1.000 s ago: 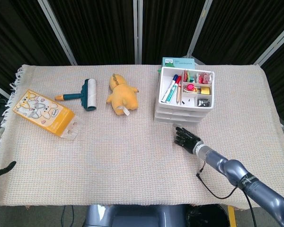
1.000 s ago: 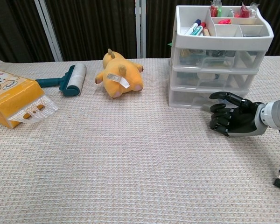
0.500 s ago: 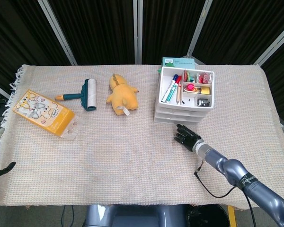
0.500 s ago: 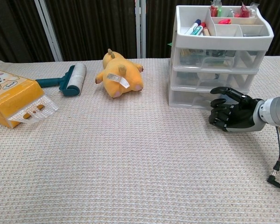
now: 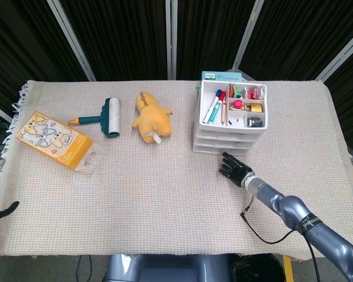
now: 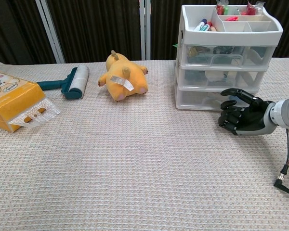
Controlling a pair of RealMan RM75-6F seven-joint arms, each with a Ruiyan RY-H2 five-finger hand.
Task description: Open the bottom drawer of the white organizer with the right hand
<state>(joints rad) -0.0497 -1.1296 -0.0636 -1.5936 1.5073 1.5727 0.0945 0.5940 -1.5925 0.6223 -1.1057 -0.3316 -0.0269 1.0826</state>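
The white organizer (image 5: 197, 126) stands at the back right of the table, three clear drawers under a top tray of pens and small items; in the chest view the organizer (image 6: 183, 30) fills the upper right. Its bottom drawer (image 6: 198, 98) is pushed in, and from the head view the bottom drawer (image 5: 214, 148) shows only as a thin front edge. My right hand (image 5: 234, 167) lies just in front of it, fingers partly curled and apart, holding nothing. In the chest view the right hand (image 6: 242, 117) has its upper fingertips at the drawer's front right. A dark part at the left edge may be my left hand (image 5: 5, 208).
A yellow plush toy (image 5: 152, 117) and a teal lint roller (image 5: 107, 116) lie left of the organizer. An orange snack box (image 5: 56, 140) sits at the far left. A green-white box (image 5: 220, 76) stands behind the organizer. A black cable (image 5: 256, 226) trails from my right forearm.
My right hand has moved up to the bottom drawer's front. The organizer has shifted slightly backward and to the right. The drawer remains pushed in.
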